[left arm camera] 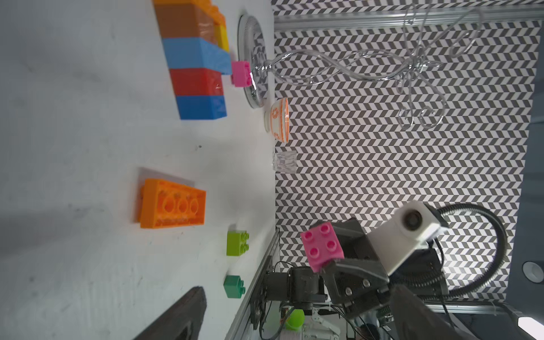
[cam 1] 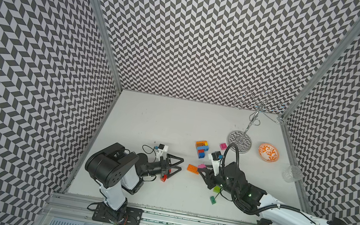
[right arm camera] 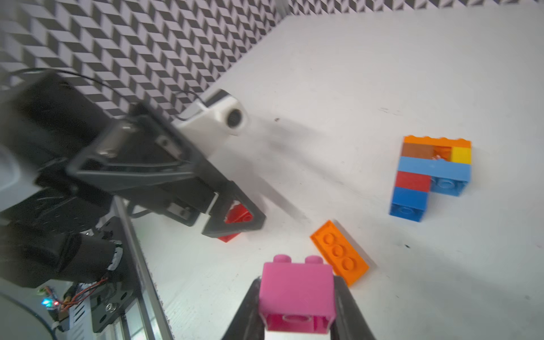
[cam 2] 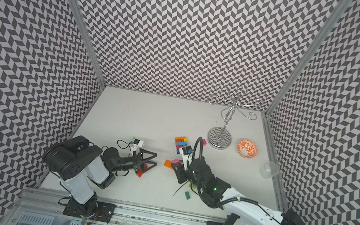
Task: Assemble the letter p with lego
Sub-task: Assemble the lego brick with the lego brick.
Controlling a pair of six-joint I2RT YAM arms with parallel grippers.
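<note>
Well, the right tool (cam 1: 199,169) pinches a pink brick (right arm camera: 295,290) aloft mid-surface, just short of the build (cam 1: 201,148); a shallow grip could let it twist loose. The left tool (cam 1: 181,164), spread, might knock the red brick (cam 1: 164,178).

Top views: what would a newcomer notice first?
The black-and-white chevron walls dominate. On the white table, a joined cluster of orange, brown, yellow, blue and red lego bricks lies near the middle, and the right gripper nearby clamps a pink square brick. The left gripper hangs open by a red brick.
</note>
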